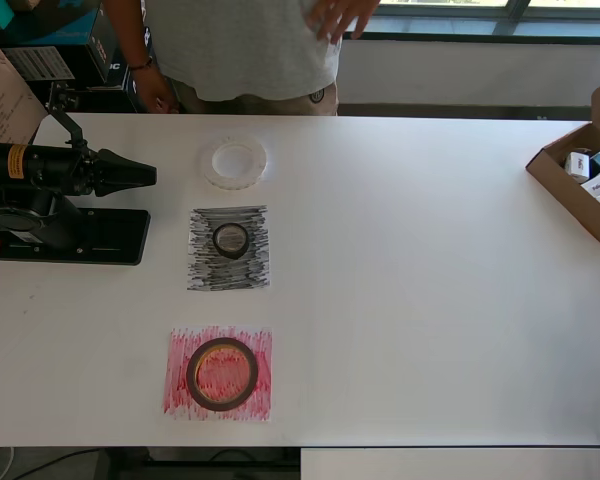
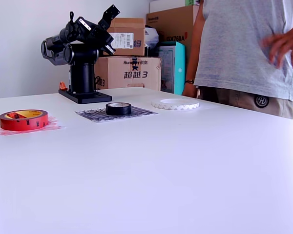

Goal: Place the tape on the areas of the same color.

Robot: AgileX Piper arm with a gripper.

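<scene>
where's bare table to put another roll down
In the overhead view, the wide stretch between the patches and the box is bare. Small gaps separate the white roll, black patch and red patch. The arm's base crowds the left edge.

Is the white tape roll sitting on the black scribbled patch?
No. In the overhead view the white tape roll lies on bare tabletop beyond the black patch, which holds the small black roll.

Cardboard boxes (image 2: 132, 73) stacked against white wall (image 2: 19, 44).
</scene>
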